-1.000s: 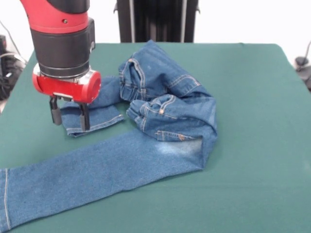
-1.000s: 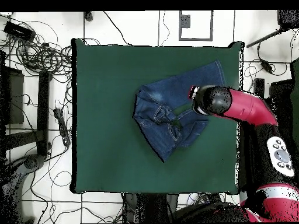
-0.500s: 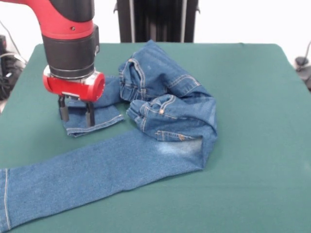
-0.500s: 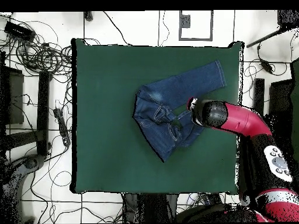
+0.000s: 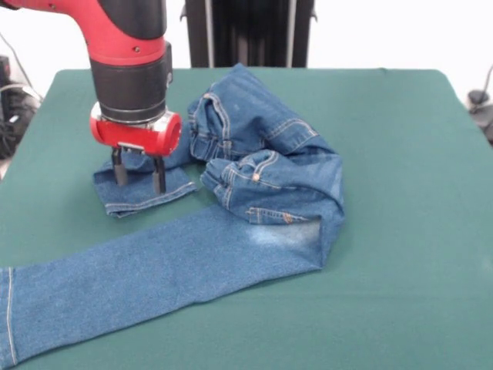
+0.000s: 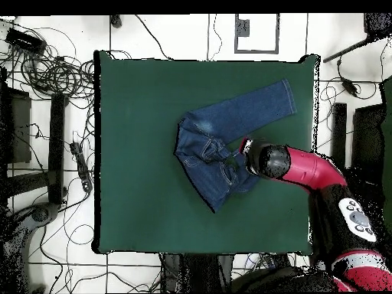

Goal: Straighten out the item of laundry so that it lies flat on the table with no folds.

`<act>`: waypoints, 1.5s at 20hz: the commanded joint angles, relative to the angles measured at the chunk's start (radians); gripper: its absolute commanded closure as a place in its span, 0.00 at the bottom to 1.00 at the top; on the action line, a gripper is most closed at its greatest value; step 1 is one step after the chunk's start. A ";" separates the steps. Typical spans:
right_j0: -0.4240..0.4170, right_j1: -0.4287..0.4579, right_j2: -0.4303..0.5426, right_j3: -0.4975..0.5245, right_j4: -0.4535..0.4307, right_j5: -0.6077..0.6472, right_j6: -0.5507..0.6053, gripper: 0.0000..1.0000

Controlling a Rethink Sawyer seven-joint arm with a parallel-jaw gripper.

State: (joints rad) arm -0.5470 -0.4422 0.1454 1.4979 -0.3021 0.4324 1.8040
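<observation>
Now shifted along the folded leg toward the bunched waist, the gripper (image 5: 137, 176) hovers over the jeans (image 5: 254, 193), fingers (image 5: 158, 176) parted and empty; the tabletop (image 5: 400, 154) garment remains crumpled.

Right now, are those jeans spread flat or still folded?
Still folded. One leg of the jeans lies straight, but the waist is bunched and the other leg doubles back under the gripper.
</observation>
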 commanded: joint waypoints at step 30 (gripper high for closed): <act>0.080 0.233 -0.036 0.059 0.011 -0.237 0.164 1.00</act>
State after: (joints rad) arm -0.4948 -0.3908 0.0813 1.5103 -0.3006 0.2835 1.8042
